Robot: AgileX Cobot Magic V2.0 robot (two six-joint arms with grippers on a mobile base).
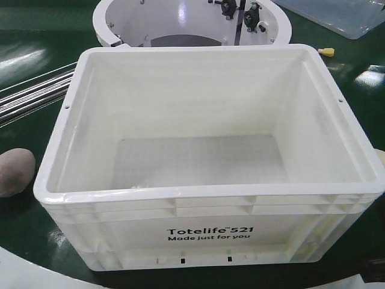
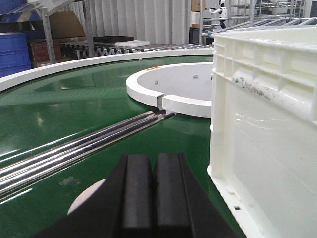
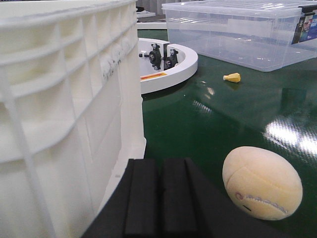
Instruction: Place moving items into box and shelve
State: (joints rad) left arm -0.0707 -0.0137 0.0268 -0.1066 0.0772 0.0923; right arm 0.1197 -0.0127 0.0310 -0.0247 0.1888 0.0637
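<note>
The large white ribbed plastic tote (image 1: 180, 197) stood mid-table w/ nothing on its grid floor. Both moving items lay outside it on the glossy green tabletop (image 1: 36, 30). The dull brownish-pink rounded soft lump (image 1: 15, 171) sat just off the tote's left wall. In the left wrist view it showed only as a pale patch partly hidden behind the left gripper (image 2: 153, 198). The pale yellow egg-shaped soft ball (image 3: 262, 183) w/ a faint scalloped stripe lay on the tote's right side, just beside the right gripper (image 3: 158, 198). Both claws had their black fingers pressed together: no gap, nothing held.

Risks, as judged:
- Closed fingers lowered as-is would prob. shove or squash a lump rather than straddle it, so each claw needed opening first.
- The egg looked free to roll if nudged off-centre, e.g. toward the clear plastic storage bin (image 3: 237, 29) or the small yellow scrap (image 3: 232, 77).
- The pink lump lay not far from the bright steel rods (image 2: 74, 148), so a push could send it against them.
- The tall tote walls stood close to both arms, so a low carry could clip the rim & drop the item, or shift the tote.
- Soft bodies might also slip from a light pinch.
</note>
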